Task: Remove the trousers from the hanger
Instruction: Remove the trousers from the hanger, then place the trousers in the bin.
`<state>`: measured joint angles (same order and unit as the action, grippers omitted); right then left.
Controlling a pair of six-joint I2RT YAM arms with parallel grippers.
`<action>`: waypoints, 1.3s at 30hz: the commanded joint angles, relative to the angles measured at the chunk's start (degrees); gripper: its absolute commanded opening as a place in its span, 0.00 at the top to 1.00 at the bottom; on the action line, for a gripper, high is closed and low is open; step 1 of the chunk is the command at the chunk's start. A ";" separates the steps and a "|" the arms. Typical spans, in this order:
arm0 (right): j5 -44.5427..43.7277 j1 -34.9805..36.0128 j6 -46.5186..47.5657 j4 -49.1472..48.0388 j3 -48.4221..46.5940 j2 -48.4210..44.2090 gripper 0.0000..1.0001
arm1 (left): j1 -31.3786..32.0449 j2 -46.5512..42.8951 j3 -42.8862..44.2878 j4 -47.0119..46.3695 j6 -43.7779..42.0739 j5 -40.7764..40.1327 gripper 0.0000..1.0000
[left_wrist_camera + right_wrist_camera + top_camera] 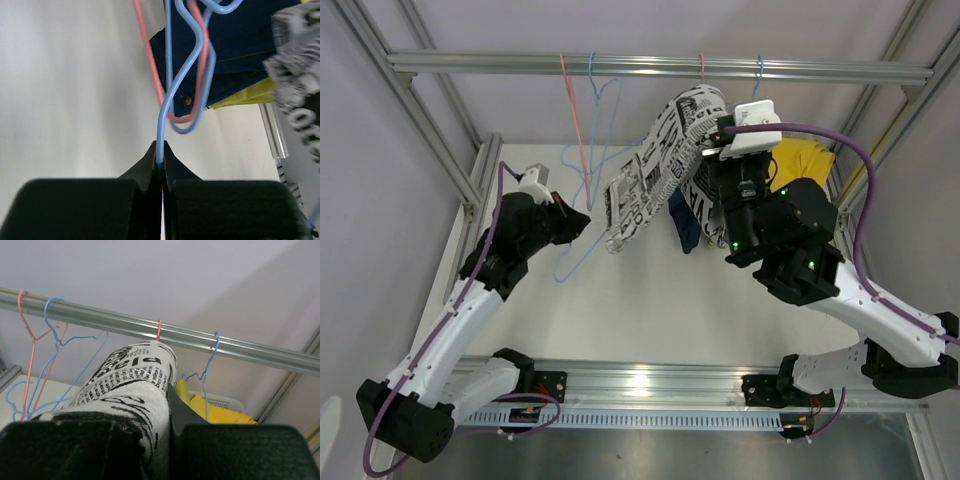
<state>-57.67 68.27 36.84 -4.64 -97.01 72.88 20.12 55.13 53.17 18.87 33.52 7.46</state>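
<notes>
Pinching one blue hanger (159,134) of three is the left tool (159,151); right tool (718,140) clamps the printed trousers (645,190).

Top cam sits high on near side, looking down on table (620,300). Left wrist is tight on blue hanger (159,135). Right wrist tilts up at rail (125,324). All three share print trousers (650,170).

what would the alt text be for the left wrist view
The left gripper is shut on the wire of a blue hanger, seen close up. A pink hanger crosses it; navy trousers, yellow cloth and black-and-white print cloth show behind.
</notes>
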 commanded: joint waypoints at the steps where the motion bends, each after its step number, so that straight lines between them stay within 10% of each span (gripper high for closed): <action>1: -0.51 0.20 1.30 -3.44 -5.47 -4.06 1.00 | 1.41 1.03 2.55 2.22 -1.52 -7.10 0.99; 39: -11.23 -9.73 12.99 -5.01 1.90 -23.92 1.00 | 5.19 1.20 3.61 3.80 -3.46 -10.80 0.99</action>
<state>-70.41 59.88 48.10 -6.09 -96.51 50.11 24.75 57.01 54.04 23.77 31.38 -2.87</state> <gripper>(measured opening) 0.117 0.011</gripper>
